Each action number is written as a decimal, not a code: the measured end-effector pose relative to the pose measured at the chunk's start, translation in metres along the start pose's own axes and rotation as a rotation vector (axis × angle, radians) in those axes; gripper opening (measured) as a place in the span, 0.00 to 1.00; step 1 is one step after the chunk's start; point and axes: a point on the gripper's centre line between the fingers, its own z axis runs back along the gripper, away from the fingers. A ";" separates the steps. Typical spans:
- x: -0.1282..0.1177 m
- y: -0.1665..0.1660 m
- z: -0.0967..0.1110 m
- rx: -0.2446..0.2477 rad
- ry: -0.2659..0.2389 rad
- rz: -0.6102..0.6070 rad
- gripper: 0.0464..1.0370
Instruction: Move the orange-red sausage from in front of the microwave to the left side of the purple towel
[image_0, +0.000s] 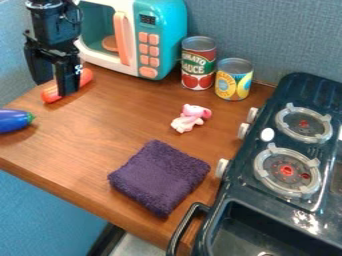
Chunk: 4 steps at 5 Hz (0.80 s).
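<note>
Toward the upper left of the wooden table (100, 145), we see the black gripper (54, 88) hanging upright, its jaws standing wide apart. Beside its tips lies an orange, elongated toy (50, 94), on the tabletop and slanting up to the right. One finger passes in front of its middle, and we see an end of the toy on either side; whether they touch, we cannot tell. Nearer the left edge we find a blue-purple toy eggplant (13, 121) with its green tip pointing right.

Behind and to the right of the gripper we see a teal and white toy microwave (161, 30) with a peach-coloured handle (121, 39) and buttons. Right of it, two cans stand upright close together: a red and green can (198, 65) and a shorter yellow and blue can (234, 80). Nearer us, a small pink and white toy animal (190, 118) sits mid-table, with a folded purple cloth (159, 177) below it. Along the right side we see a dark toy stove (257, 160) with two round burners and a sink basin (267, 230).
</note>
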 end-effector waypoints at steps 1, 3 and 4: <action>-0.001 -0.001 -0.011 -0.020 0.031 -0.001 0.96; 0.018 0.070 -0.007 -0.091 -0.016 0.066 0.96; 0.024 0.098 -0.010 -0.056 -0.008 0.098 0.96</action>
